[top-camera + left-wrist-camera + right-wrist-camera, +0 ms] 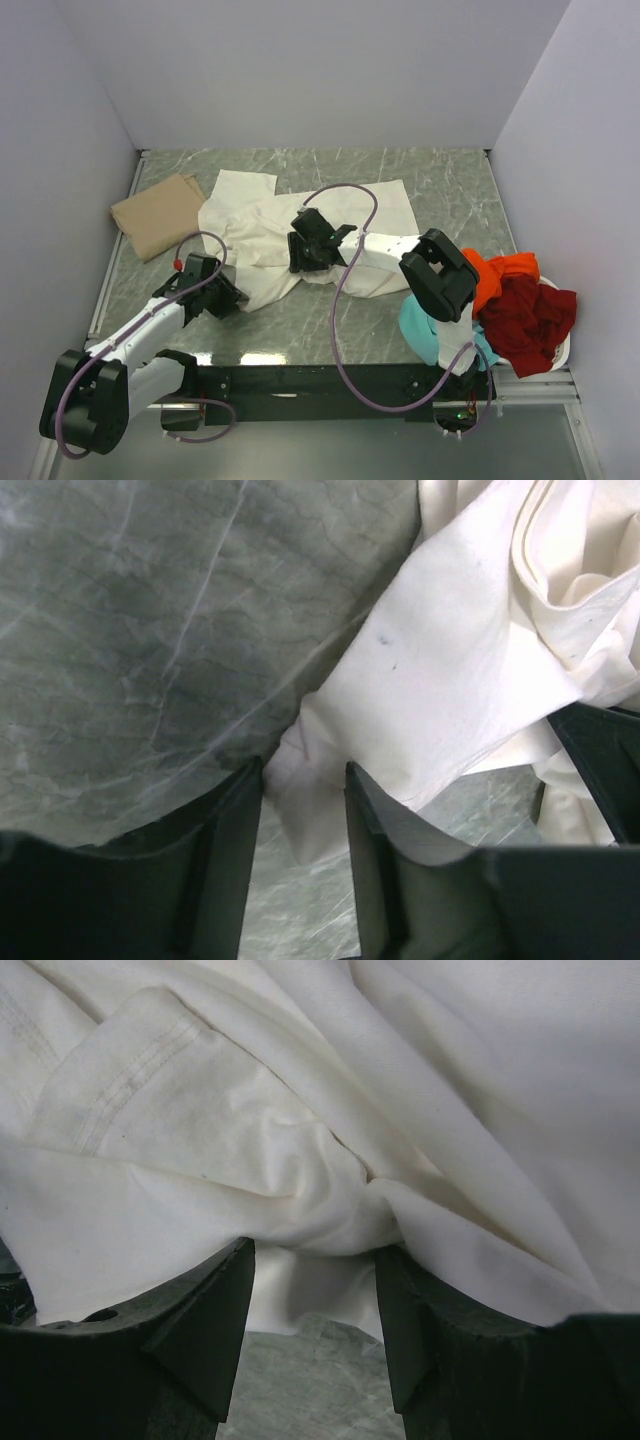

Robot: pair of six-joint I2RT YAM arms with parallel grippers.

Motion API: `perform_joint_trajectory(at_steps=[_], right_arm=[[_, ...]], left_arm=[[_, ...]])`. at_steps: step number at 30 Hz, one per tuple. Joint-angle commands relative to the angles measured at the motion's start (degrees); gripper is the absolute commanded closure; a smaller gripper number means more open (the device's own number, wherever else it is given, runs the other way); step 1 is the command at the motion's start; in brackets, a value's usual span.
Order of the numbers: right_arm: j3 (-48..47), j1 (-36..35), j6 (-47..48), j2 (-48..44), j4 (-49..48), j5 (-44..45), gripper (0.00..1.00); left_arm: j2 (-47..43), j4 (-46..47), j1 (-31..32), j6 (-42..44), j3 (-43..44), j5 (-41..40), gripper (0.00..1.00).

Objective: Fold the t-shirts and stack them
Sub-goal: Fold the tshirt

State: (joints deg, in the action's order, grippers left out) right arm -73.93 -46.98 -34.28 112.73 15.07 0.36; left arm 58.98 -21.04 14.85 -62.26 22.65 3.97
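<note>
Cream shirt (262, 222): lying crumpled at table (440, 190) centre.
Left end effector (303, 772): sitting at its near hem, fingers parted, grip unclear.
Right end effector (312, 1252): gripping a bunch mid-shirt.

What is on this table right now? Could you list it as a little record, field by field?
table: grey-green marble
cream-white shirt: crumpled, spread across the middle
tan shirt: folded, far left
basket: right edge, piled with clothes
orange shirt: on the pile
dark red shirt: on the pile
teal shirt: hanging by the basket
left gripper: jaws apart at the cream-white shirt's near corner
right gripper: jaws closed on cloth bunched between them
</note>
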Motion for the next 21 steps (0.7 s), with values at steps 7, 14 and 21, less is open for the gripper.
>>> perform_joint_trajectory(at_steps=[7,14,21], right_arm=[[0.98,0.40,0.01,1.35,3.39,0.61,0.41],[0.37,0.93,-0.08,1.53,4.18,1.04,0.41],[-0.25,1.28,0.36,2.14,4.88,1.22,0.41]], left_arm=[[1.05,2.85,0.70,-0.94,-0.78,3.42,0.99],[0.34,-17.44,0.70,7.31,15.03,-5.71,1.00],[0.96,-28.87,1.14,10.49,19.27,-4.94,0.87]])
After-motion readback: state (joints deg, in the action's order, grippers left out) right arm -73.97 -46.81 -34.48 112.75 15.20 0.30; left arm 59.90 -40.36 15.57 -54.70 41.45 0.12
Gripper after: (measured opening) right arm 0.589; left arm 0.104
